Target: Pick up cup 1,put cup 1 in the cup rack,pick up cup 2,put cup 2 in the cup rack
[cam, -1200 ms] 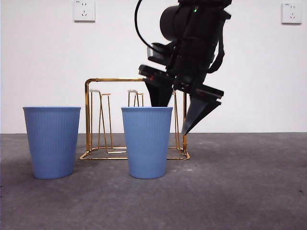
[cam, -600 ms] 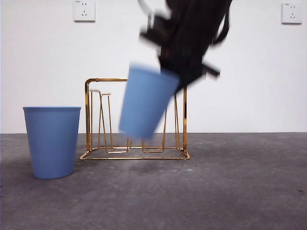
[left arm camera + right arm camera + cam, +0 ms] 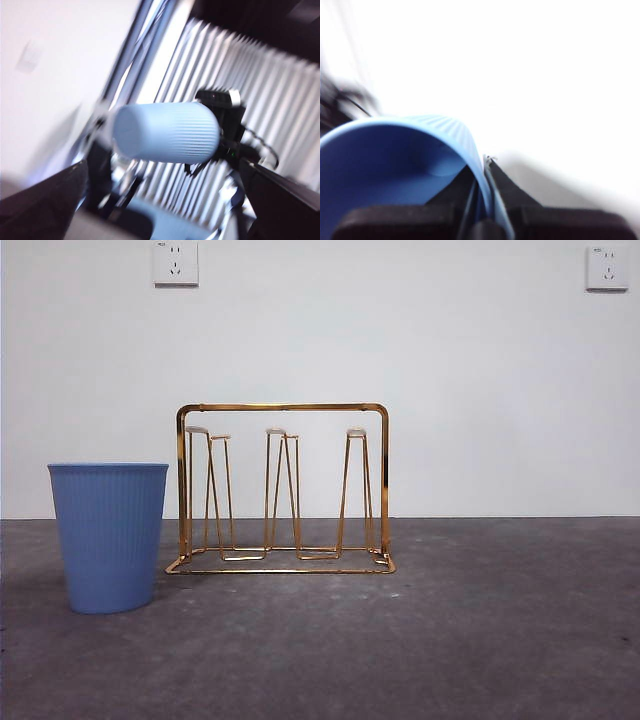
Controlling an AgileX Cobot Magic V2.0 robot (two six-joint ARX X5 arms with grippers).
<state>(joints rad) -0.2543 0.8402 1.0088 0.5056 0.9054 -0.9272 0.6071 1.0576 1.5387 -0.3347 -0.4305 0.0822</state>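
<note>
One blue ribbed cup [image 3: 108,537] stands upright on the table, left of the gold wire cup rack [image 3: 283,488], whose prongs are bare. No arm shows in the front view. The other blue cup [image 3: 395,165] is up in the air, its rim wall pinched in my right gripper [image 3: 485,187]. The left wrist view shows that same cup [image 3: 167,132] lying on its side, held by the right gripper [image 3: 227,125] at its mouth end. My left gripper [image 3: 162,172] is open with nothing between its fingers, away from both cups.
The dark grey table [image 3: 480,630] runs right and in front of the rack. A white wall with two sockets [image 3: 175,262] stands behind. Window blinds [image 3: 260,85] fill the background of the left wrist view.
The right gripper closed on the middle cup's rim, tilted and lifted it, then carried it up out of the front view. The left cup and rack stayed put.
</note>
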